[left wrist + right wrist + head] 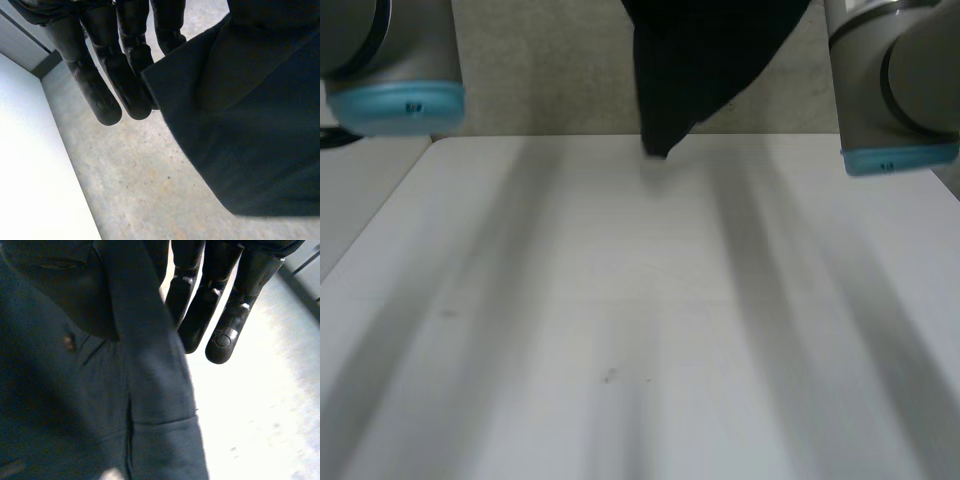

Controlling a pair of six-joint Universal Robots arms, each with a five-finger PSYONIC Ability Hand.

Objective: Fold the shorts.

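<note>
Left hand point(100, 75) keeps its visible fingers straight and side by side. The dark shorts point(250, 125) overlap its innermost finger and run up to the palm, where the cloth is pinched. Right hand point(220, 305) holds the shorts the same way, with its fingers straight and the fabric drawn up along its thumb side. The white table point(640, 330) lies below. Between the two arms the shorts hang in front of its far edge. A small button point(68, 342) sits beside a pocket slit.
</note>
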